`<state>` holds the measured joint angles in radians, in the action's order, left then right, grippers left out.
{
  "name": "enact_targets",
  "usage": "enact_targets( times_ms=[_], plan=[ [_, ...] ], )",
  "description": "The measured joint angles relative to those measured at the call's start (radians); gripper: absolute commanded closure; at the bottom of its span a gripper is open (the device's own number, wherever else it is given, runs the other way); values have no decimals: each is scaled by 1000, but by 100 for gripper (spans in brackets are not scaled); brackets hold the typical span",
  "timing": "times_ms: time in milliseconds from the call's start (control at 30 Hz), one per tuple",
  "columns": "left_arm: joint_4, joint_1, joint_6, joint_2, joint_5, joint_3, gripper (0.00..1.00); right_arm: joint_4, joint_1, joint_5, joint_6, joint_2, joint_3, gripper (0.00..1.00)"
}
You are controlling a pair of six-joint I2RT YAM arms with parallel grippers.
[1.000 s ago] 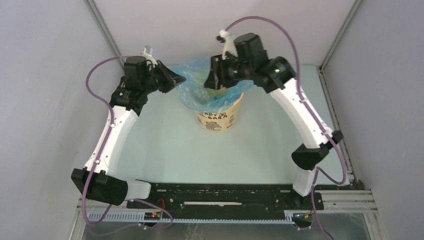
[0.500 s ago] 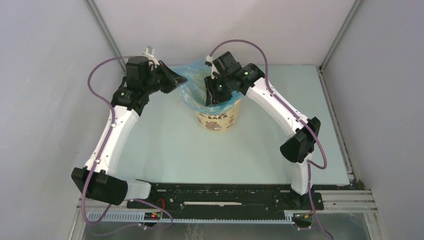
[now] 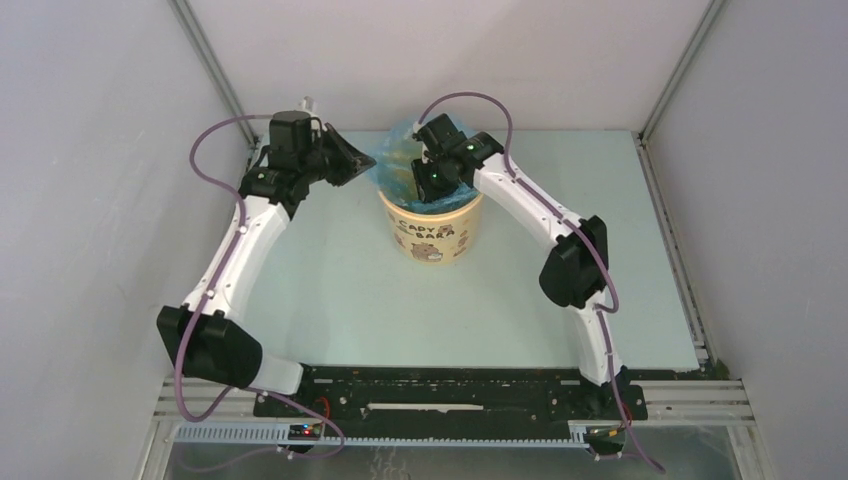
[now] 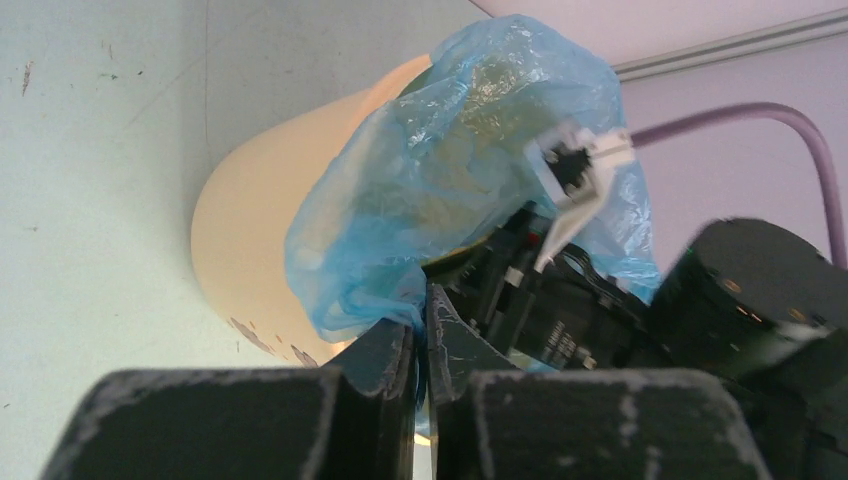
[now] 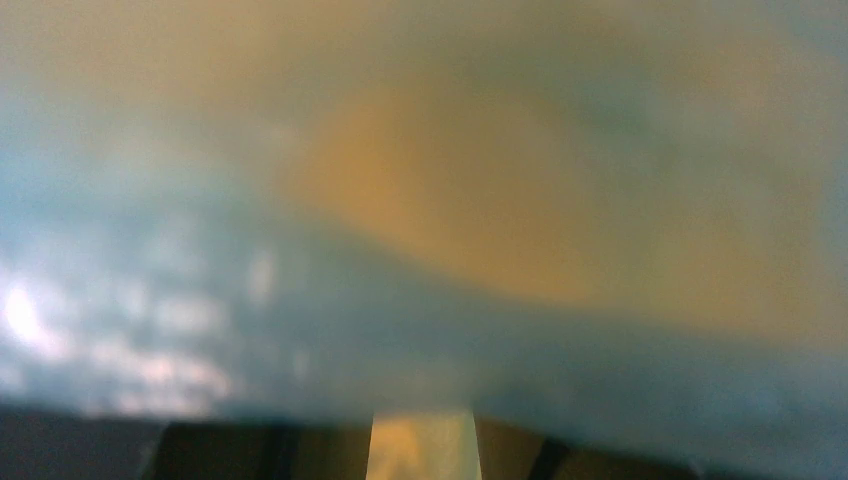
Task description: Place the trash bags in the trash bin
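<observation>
The trash bin (image 3: 436, 232), a pale-yellow bucket with brown lettering, stands at the middle back of the table. The light-blue trash bag (image 3: 392, 158) bulges over its far-left rim. My left gripper (image 3: 366, 165) is shut on the bag's edge beside that rim. In the left wrist view the gripper (image 4: 421, 318) pinches a bunched fold of the bag (image 4: 450, 170) above the bin (image 4: 255, 235). My right gripper (image 3: 426, 190) reaches down into the bin's mouth. Its wrist view is blurred. There the gripper (image 5: 422, 425) has its jaws partly apart, with blue film (image 5: 300, 320) across the tips.
The pale-green table top (image 3: 330, 290) is bounded by grey walls on three sides. The right arm's black wrist body (image 4: 600, 300) sits in front of the bag in the left wrist view. Purple cables (image 3: 215, 140) loop over both arms.
The right arm has swung left and down, its gripper sinking into the bin and narrowing. More of the bag has gone down inside. The left gripper shifted slightly right, still holding the bag's edge.
</observation>
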<state>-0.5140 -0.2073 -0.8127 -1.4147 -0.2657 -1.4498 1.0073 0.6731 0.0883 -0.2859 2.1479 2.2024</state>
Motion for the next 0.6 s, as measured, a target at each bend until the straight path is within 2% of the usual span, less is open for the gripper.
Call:
enact_targets(
  times_ms=[67, 167, 367, 467, 600],
  plan=[
    [0, 1, 2, -6, 1, 1, 88, 22, -3, -6, 6, 44, 29, 53],
    [-5, 1, 11, -6, 2, 2, 88, 61, -5, -4, 17, 82, 87, 43],
    [-21, 1, 39, 24, 6, 19, 85, 85, -10, 40, 15, -11, 101, 33],
    [-28, 3, 46, 42, 8, 21, 74, 86, -17, 80, 4, -101, 101, 28],
    [-31, 4, 47, 57, 11, 21, 51, 108, -35, 99, -12, -207, 112, 26]
  ],
)
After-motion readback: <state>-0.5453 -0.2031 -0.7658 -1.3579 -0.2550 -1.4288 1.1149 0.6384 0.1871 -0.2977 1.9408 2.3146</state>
